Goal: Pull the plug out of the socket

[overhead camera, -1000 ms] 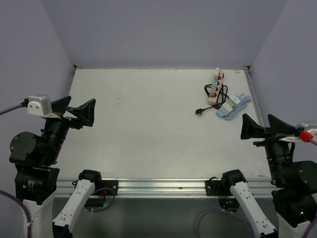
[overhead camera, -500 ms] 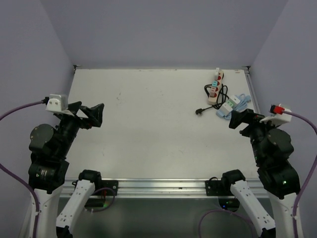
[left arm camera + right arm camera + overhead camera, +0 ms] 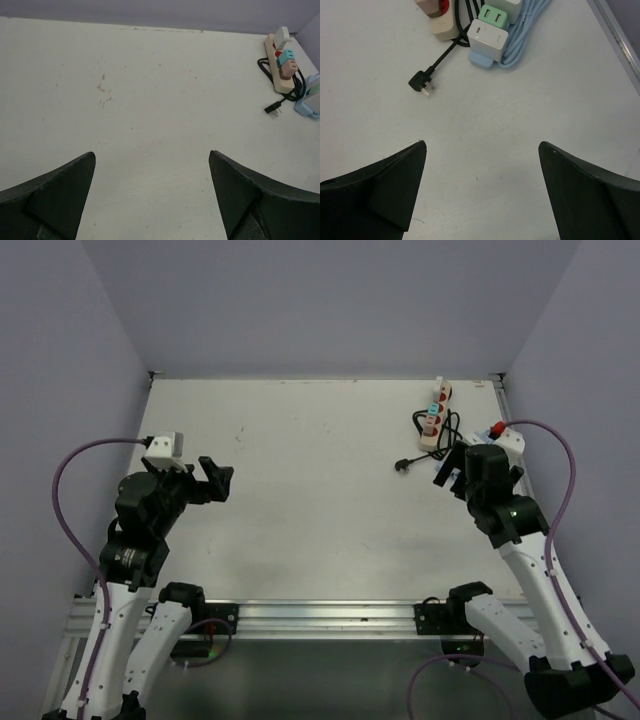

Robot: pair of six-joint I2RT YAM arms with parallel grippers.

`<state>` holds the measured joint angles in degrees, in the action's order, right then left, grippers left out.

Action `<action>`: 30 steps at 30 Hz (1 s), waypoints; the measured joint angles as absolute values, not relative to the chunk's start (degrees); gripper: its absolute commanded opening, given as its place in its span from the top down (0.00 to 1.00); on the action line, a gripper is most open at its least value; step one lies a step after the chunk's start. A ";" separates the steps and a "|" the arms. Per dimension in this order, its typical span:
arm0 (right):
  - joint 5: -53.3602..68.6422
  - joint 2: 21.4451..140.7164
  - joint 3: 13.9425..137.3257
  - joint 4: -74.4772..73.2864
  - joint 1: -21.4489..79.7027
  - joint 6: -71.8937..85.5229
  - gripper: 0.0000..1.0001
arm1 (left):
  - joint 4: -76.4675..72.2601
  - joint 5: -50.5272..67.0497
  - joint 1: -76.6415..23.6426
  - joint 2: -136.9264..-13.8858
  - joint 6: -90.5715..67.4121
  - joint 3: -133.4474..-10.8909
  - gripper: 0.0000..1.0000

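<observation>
White table [image 3: 300,490]. Left gripper [image 3: 215,478] at near left, jaws apart, empty. Right gripper [image 3: 447,472] at right, jaws apart, empty, hovering beside the far-right beige socket strip [image 3: 436,412], which holds a teal plug [image 3: 286,56]. A loose black plug [image 3: 421,83] lies nearby.

White scuffed table [image 3: 300,500], lilac walls [image 3: 330,300], metal rail [image 3: 320,613] along near edge

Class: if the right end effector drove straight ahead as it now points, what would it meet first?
Probably the bare table, since the open right end effector tilts downward. Skimming above it, the white adapter comes next; the loose black plug lies left of that line. Depth is unclear.
</observation>
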<state>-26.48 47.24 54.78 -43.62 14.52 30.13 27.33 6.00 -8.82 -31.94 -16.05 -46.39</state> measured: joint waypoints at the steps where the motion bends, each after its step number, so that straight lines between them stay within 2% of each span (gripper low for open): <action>1: -27.29 48.84 54.30 -43.48 14.52 30.89 0.01 | 26.68 5.98 -8.82 -32.29 -16.08 -45.15 0.00; 6: -31.16 57.39 53.19 -41.15 13.34 34.41 0.01 | 24.12 5.74 -8.82 -33.82 -16.23 -38.92 0.00; 11: -30.89 66.65 53.12 -36.60 6.90 37.17 0.01 | 22.76 5.61 -8.82 -33.82 -16.80 -33.85 0.00; 16: -30.41 72.84 53.12 -31.81 2.20 39.46 0.01 | 21.04 5.08 -8.82 -33.98 -16.80 -33.82 0.00; 30: -28.36 91.88 60.99 -23.77 2.13 41.12 0.01 | 20.58 4.21 -9.02 -32.80 -16.78 -33.85 0.00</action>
<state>-28.36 91.88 60.99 -23.77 2.13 41.12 20.58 4.21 -9.02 -32.80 -16.78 -33.85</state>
